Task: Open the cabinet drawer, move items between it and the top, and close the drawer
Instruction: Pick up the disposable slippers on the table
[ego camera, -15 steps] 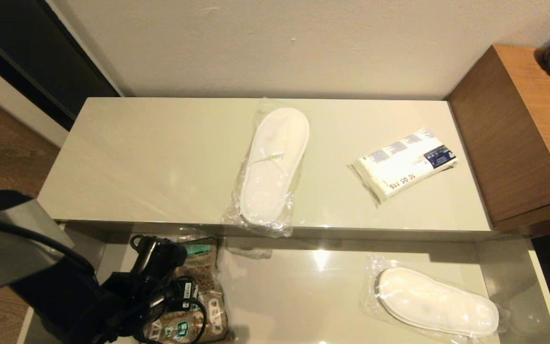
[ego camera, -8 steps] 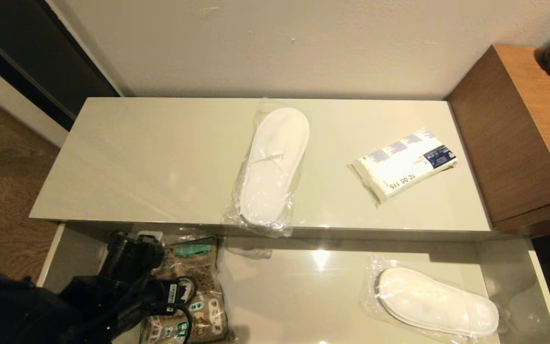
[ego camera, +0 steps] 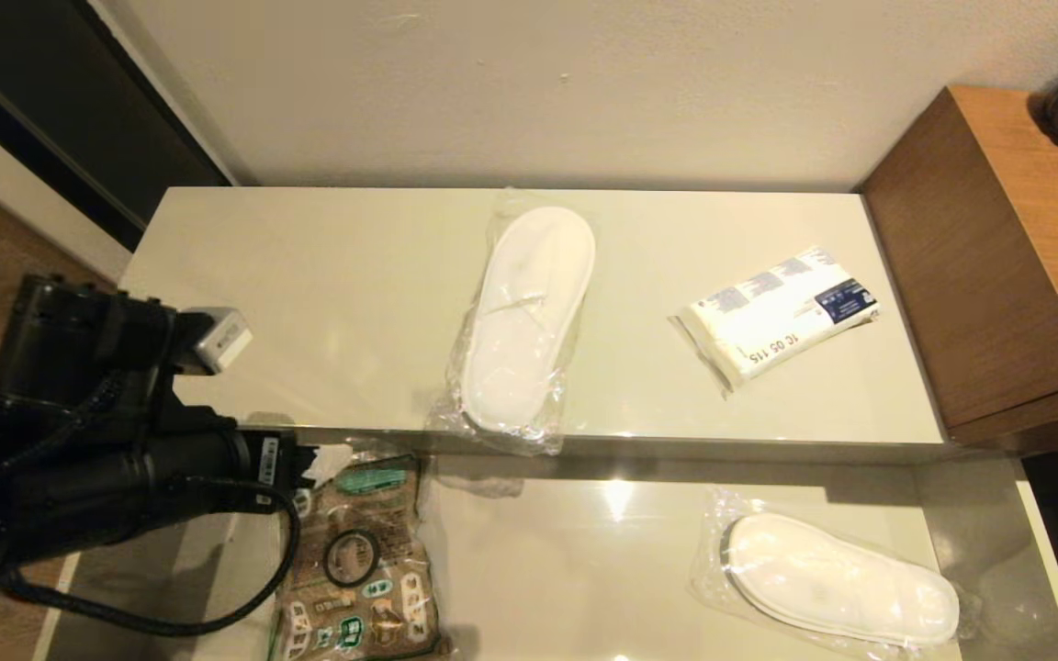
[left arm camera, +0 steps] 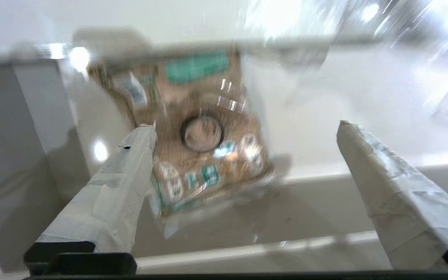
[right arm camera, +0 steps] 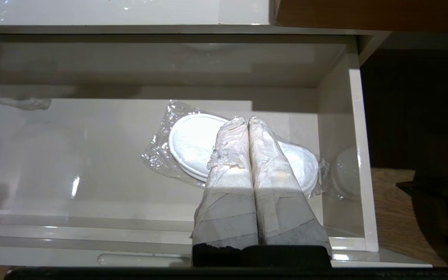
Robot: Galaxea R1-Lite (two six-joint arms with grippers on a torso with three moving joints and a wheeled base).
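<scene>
**Drawer open; left gripper above the tape roll on the brown bag.**

Your left gripper hangs over the left end of the cabinet drawer, fingers spread wide and empty; the black tape roll, a small thin ring, lies below and between them on the brown printed bag (crinkled, glossy film). Your right gripper hovers over the drawer's right end with its taped fingers pressed together, in front of a flat white slipper in clear plastic. On the smooth, reflective top lie a second wrapped slipper at the centre and, well apart to its right, the white rectangular packet with blue print.
</scene>
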